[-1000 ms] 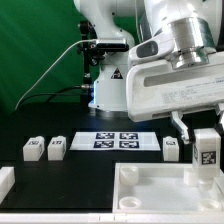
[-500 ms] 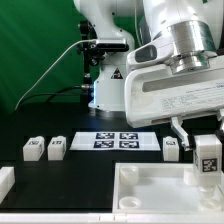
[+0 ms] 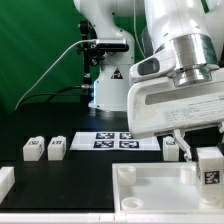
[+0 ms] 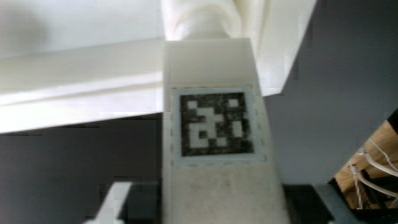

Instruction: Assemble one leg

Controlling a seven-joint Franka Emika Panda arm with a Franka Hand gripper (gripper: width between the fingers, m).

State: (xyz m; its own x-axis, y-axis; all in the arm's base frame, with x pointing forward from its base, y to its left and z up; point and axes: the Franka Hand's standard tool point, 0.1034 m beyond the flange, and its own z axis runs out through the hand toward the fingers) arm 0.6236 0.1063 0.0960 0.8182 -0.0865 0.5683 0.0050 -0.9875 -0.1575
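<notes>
My gripper [image 3: 200,160] is shut on a white leg [image 3: 209,168] with a black-and-white tag, held upright over the near right corner of the big white tray [image 3: 150,190]. In the wrist view the held leg [image 4: 217,130] fills the middle, tag facing the camera, with the tray's rim [image 4: 107,85] behind it. Three more legs lie on the black table: two at the exterior view's left [image 3: 34,148] [image 3: 57,147] and one [image 3: 171,148] just behind the gripper.
The marker board [image 3: 118,141] lies flat at the table's middle, behind the tray. A white block [image 3: 5,181] sits at the exterior view's left edge. The robot base [image 3: 105,90] stands at the back.
The gripper has moved down and slightly toward the exterior view's right with the leg, bringing it lower over the tray's corner.
</notes>
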